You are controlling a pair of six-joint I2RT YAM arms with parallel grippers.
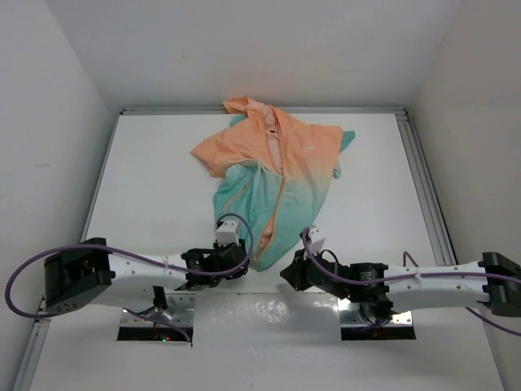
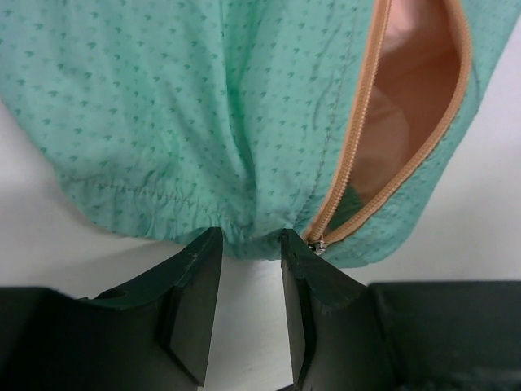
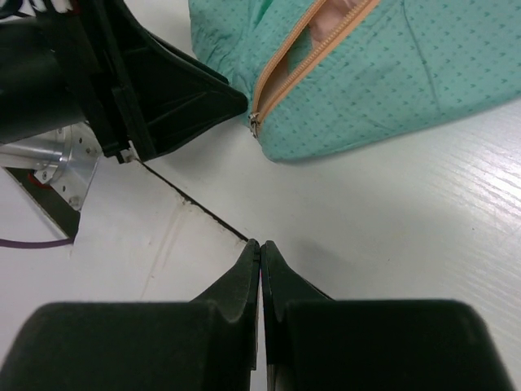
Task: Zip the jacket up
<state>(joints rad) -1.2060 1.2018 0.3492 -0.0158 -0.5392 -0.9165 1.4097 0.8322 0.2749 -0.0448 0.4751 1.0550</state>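
The jacket (image 1: 273, 175) lies flat on the table, peach upper half far, teal lower half near, with its orange zipper open along the front. In the left wrist view the teal hem (image 2: 163, 204) fills the top and the zipper slider (image 2: 317, 242) sits at the bottom of the hem, just right of my right fingertip. My left gripper (image 2: 251, 243) is open, its tips at the hem edge with a fold of hem between them. My right gripper (image 3: 260, 246) is shut and empty above the bare table, a little short of the hem (image 3: 366, 90) and the slider (image 3: 255, 125).
The left arm's gripper (image 3: 175, 90) shows in the right wrist view beside the hem. A seam in the tabletop (image 3: 195, 208) runs near the arm bases. White walls enclose the table (image 1: 163, 187) on three sides.
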